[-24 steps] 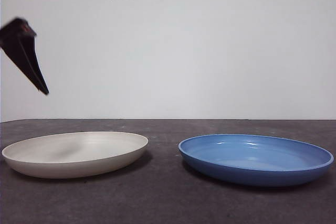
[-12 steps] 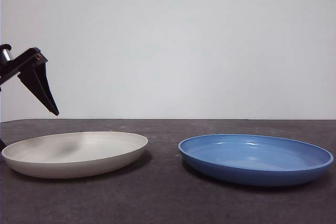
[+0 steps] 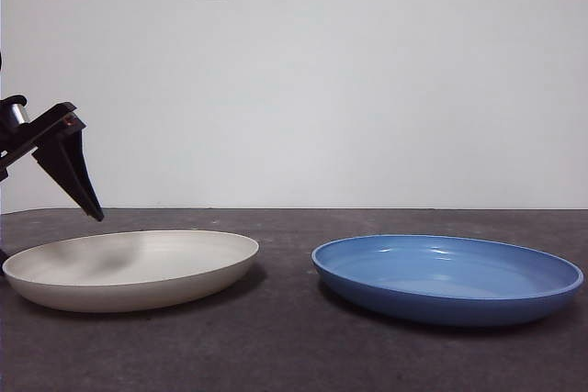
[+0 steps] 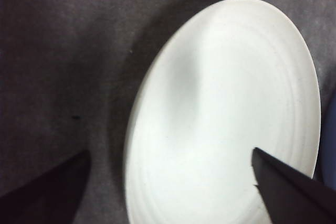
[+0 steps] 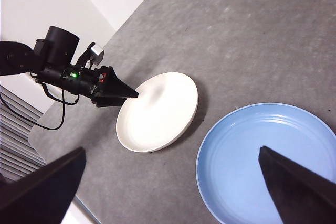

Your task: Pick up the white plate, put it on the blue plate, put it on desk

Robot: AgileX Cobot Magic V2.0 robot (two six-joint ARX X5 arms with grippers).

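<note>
On the left half of the desk (image 3: 294, 346) lies the white plate (image 3: 133, 268), flat and untouched, with the blue plate (image 3: 448, 277) to its right, near it but not touching. Both sit on the dark, rough surface, well clear of the far wall.

Above the white plate's left rim hangs the left tool (image 3: 78, 192), tilted, its tip just over the rim without contact. From its own wrist camera its two jaws stand spread wide, one over the bare desk outside the rim and one over the plate's inside, so the rim runs between them. It holds nothing. The right tool (image 5: 168, 192) waits high above the blue plate, its jaws also spread and empty.

The pick-up has not yet begun; the next move seems to be a descent onto the rim. The risk, as I judge it, lies in the plate's shallow, sloping edge: if the jaws close too high or too near the lip, the smooth rim may slip out, or the plate may tip and scrape along the desk. Coming down too far, the outer jaw could catch the desk. A one-sided hold might also let the plate sag and knock the blue plate on the way over.
</note>
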